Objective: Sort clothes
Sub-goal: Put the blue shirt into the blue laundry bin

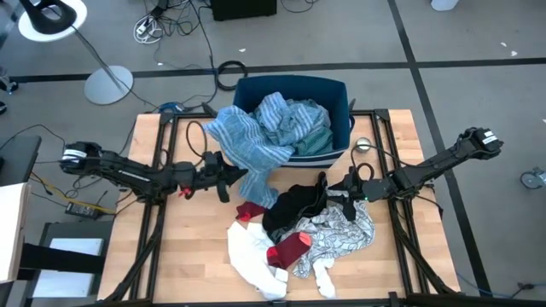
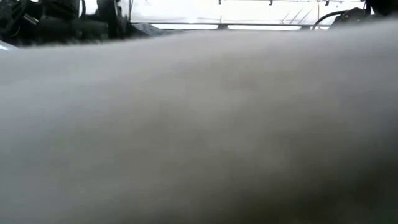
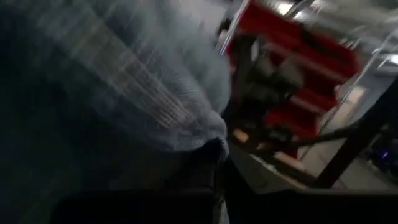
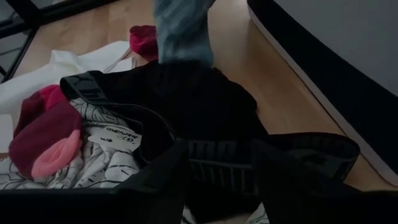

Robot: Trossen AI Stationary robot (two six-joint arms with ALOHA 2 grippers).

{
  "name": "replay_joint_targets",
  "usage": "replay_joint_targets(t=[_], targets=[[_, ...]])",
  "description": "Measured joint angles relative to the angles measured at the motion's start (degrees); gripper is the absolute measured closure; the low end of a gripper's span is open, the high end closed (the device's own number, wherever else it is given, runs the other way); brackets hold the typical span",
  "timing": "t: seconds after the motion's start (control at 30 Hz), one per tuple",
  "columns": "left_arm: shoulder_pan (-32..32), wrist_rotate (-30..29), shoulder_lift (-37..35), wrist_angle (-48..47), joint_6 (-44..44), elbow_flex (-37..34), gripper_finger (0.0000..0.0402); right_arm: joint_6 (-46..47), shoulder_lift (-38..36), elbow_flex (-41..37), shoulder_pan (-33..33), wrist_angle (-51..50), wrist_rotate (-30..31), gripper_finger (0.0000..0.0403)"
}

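Observation:
My left gripper is shut on a blue striped garment at the table's middle left. The cloth spreads from the gripper up to the rim of the dark blue bin and fills about half of the left wrist view. My right gripper is low over the pile, open around a black garment's waistband. The pile also holds dark red, white and black-and-white patterned pieces lying on the table. Light blue and teal clothes lie in the bin. My left gripper holds the blue striped garment near its lower edge, coming level from the table's left. The cloth is pinched at the tips of the fingers. One end hangs below the gripper and the rest lies over the bin's rim. My right gripper has the black garment's lettered waistband between its two fingers, coming from the table's right and slanting down. The band runs across the fingers. The rest of the garment lies on the pile.
The bin stands at the table's far middle; its dark wall shows close beside my right gripper. Bare wood lies at the table's left and right. A blurred pale cloth close to the lens blocks nearly the whole low view.

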Motion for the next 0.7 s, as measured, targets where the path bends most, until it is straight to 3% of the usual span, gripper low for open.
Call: replay_joint_targets(t=[0.17,0.33,0.4,0.57,0.7], targets=[[0.1,0.2,-0.1,1.1,5.7,4.1,0.0396,0.0,0.0,0.0,0.0,0.0,0.0,0.0231],[3.3,4.5,-0.3,-6.9,12.4,15.6,0.0398,0.0,0.0,0.0,0.0,0.0,0.1,0.0231],[5.4,6.0,-0.3,-15.3,14.7,23.0,0.0399,0.0,0.0,0.0,0.0,0.0,0.1,0.0231],[11.4,7.0,3.0,-47.1,19.8,46.8,0.0400,0.0,0.0,0.0,0.0,0.0,0.1,0.0231],[16.1,8.1,10.1,-59.0,24.1,66.1,0.0400,-0.7,0.0,0.0,0.0,0.0,0.1,0.0231]])
